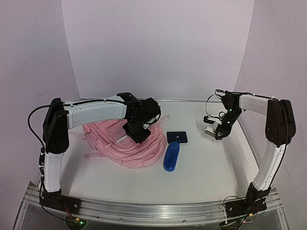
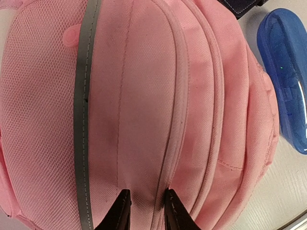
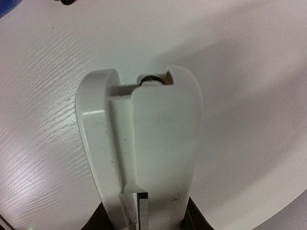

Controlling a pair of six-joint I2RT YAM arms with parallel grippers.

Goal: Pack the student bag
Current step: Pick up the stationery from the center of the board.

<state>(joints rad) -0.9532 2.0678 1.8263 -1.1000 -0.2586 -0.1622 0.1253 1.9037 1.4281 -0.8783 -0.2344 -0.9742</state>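
Observation:
The student bag, soft and pink, lies flat at the table's left centre and fills the left wrist view. My left gripper points down onto its top. Its dark fingertips press into the fabric, standing apart with nothing pinched between them. My right gripper hovers at the right of the table, shut on a white plastic object that sticks out forward between its fingers. Beneath it is bare white table.
A blue translucent pencil case lies just right of the bag, also seen in the left wrist view. A dark navy pouch lies behind it. White walls close off the back and sides.

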